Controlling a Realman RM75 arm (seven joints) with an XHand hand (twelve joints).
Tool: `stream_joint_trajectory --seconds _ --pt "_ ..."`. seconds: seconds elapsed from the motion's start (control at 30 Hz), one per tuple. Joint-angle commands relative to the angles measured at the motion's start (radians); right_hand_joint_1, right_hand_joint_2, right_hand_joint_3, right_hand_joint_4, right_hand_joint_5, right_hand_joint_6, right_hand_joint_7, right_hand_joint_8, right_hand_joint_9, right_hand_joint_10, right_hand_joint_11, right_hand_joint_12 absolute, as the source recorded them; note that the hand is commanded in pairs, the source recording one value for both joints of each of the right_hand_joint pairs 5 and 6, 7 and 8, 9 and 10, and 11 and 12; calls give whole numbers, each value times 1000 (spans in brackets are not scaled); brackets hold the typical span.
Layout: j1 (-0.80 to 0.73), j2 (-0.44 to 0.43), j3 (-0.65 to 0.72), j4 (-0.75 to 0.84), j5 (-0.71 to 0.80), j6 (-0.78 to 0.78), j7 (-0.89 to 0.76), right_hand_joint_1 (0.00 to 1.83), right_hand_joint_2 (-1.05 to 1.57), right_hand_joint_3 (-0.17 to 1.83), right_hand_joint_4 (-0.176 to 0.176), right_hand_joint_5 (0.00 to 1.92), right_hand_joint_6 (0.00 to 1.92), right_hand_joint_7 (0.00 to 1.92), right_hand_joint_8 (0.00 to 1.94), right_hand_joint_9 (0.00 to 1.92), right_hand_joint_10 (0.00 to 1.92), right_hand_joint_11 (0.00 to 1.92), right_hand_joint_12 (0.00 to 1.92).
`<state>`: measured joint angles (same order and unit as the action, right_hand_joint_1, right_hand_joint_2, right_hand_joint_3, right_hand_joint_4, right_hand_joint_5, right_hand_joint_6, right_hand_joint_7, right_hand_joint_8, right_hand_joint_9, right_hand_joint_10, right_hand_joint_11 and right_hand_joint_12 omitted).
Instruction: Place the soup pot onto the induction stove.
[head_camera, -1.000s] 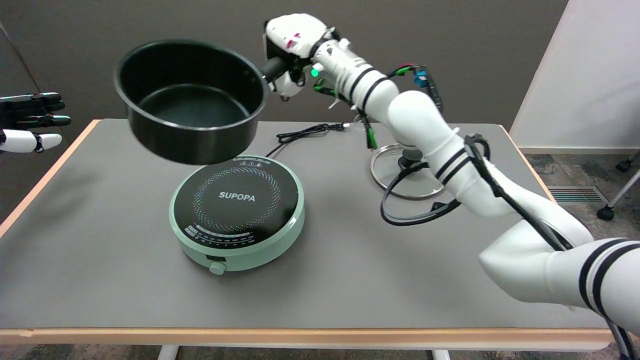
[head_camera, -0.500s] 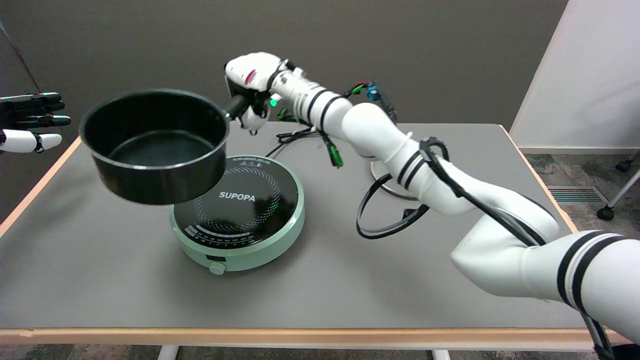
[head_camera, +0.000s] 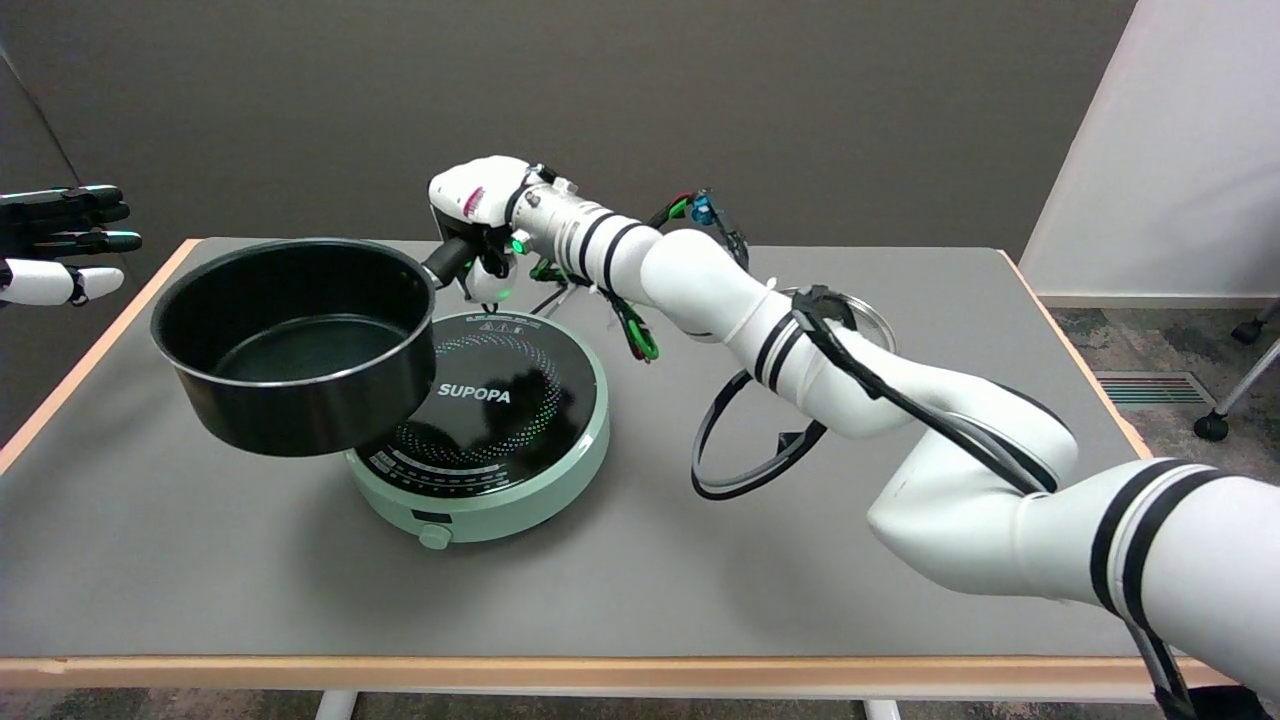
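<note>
A black soup pot (head_camera: 295, 345), empty inside, hangs in the air and covers the left part of the induction stove (head_camera: 480, 430). The stove is round, mint green with a black top marked SUPOPA, and sits at the middle of the grey table (head_camera: 650, 560). My right hand (head_camera: 472, 215) grips the pot's short black handle beyond the stove's far rim. The pot is held roughly level, and its base is clear of the stove top.
A glass lid (head_camera: 860, 318) lies at the back right, mostly hidden behind my right arm. The stove's black power cord (head_camera: 560, 290) trails toward the table's far edge. The idle left hand (head_camera: 55, 245) hangs at the upper left. Loose black cables (head_camera: 745, 450) dangle from my arm.
My right hand has carried the pot down and leftward, from high above the stove's far side to just over its left part. The arm now hides most of the lid.
</note>
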<state>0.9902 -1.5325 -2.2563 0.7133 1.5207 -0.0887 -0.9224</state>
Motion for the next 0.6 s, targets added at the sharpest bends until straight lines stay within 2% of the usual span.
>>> stream_joint_trajectory --seconds 0.03,0.33,0.6 --pt "-4 38 -8 -8 -31 12 -3 1005 1131 1138 -49 1913 1913 1913 1913 1913 1913 1913 1913" --pt "-40 109 14 48 -31 14 -3 1008 1122 1135 -50 1912 1912 1912 1912 1912 1912 1912 1912" --pt "-143 109 140 111 -107 64 -18 1018 1094 1149 -57 1885 1885 1885 1885 1885 1885 1885 1885"
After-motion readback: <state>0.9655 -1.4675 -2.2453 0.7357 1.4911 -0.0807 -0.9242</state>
